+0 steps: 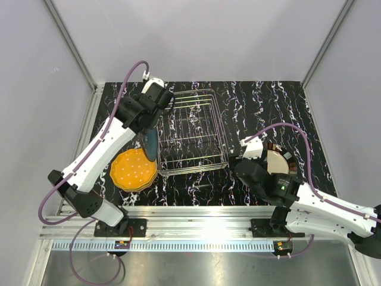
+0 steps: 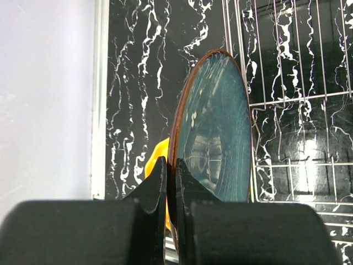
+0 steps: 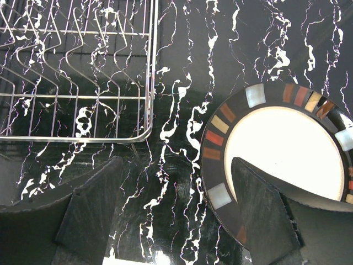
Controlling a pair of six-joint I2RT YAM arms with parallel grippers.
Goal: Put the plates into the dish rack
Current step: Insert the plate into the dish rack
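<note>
- Black fingers point(image 2: 151, 190) of the left gripper point(image 2: 170, 172) pinched the rim of a teal plate point(image 2: 215, 132), the jaws narrowed to little more than the plate's thickness.
- Gripped that way, the teal plate stood on edge and upright, just beside the left side of the rack point(image 1: 193, 134). That posture looked chosen so it could slide between upright wires rather than be laid flat.
- No plate was visible in the rack's slots, so loading appeared barely begun.
- An orange plate point(image 1: 133, 170) lay flat on the table point(image 1: 256, 101), to the near left of the rack and under the left arm, apparently awaiting its turn.
- The right gripper point(image 3: 176, 171) hung low over the table with its jaws spread wide and holding nothing, between the rack's near right corner and a banded plate point(image 3: 287, 154).
- Its right finger overlapped the banded plate's rim in the wrist view. Whether they touched could not be told.
- The banded plate lay flat, right of the rack and apart from it.
- Seating the teal plate would likely mean lining its edge up with a gap between wires; a rim catching on a bar seemed the main risk.
</note>
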